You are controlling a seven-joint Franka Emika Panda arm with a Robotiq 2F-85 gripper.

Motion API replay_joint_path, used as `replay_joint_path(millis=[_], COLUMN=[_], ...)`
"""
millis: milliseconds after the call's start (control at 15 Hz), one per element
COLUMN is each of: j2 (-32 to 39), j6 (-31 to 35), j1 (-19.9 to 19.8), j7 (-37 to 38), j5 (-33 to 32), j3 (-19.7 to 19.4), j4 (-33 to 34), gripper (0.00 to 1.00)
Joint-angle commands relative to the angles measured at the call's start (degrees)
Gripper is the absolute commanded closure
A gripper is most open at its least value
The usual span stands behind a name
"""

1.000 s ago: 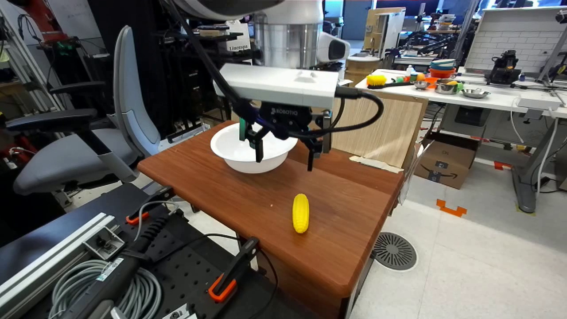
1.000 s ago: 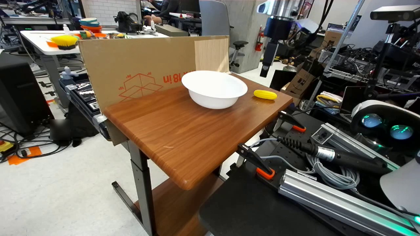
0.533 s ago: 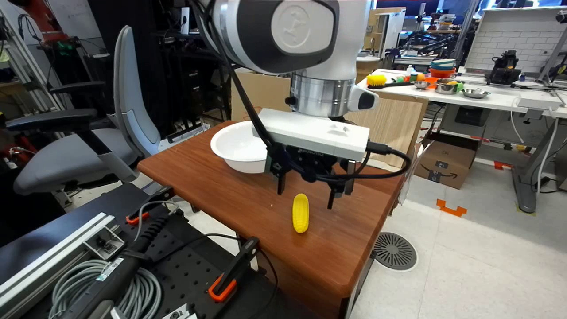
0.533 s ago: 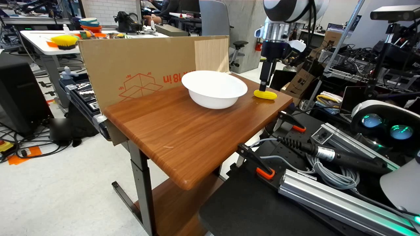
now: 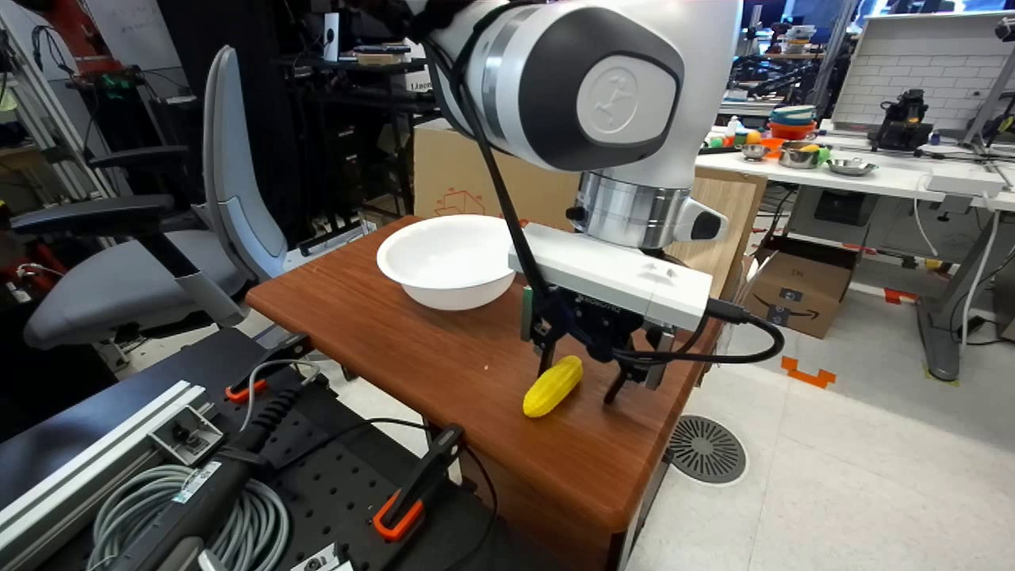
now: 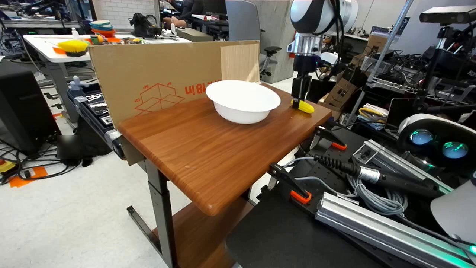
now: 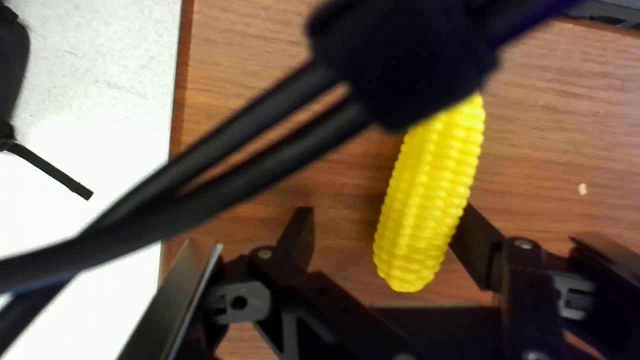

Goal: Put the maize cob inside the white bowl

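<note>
The yellow maize cob (image 5: 553,387) lies on the brown table near its front right part in an exterior view; it also shows in an exterior view (image 6: 306,107) and in the wrist view (image 7: 425,200). My gripper (image 5: 577,387) is open and low over the table, its fingers on either side of the cob's end. In the wrist view the gripper (image 7: 386,212) has a gap on the left; the right finger meets or nearly meets the cob. A cable hides the cob's far end there. The white bowl (image 5: 458,296) stands upright and empty; it also shows in an exterior view (image 6: 243,115).
The table (image 5: 428,357) has a cardboard panel (image 6: 167,63) along one edge. Black and orange clamps (image 5: 424,484) and a black board (image 5: 341,468) with coiled cable border another edge. The bowl stands close beside the arm.
My gripper has come down from above the bowl's side to the cob, staying open. The cob has turned on the table in the last half second. The bowl has not moved.
</note>
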Motion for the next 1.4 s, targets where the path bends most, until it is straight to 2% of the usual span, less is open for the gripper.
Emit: replay_joint_path(millis=[0,333,867,1333], j2=[2.4,1.9,-6.9,-15.8], j6=[-3.9,-5.7,-4.6,-4.4], j1=[-2.9,-4.1,-2.7,3.5], j7=[0.8,1.4,0.2,0.2], j5=[1.2,2.8,7.3,10.8], j3=[2.4,3.3,7.5,11.8], j4=[4.4,5.5,1.7,-0.9], gripper=[0.58,0.95,0.93,0.93])
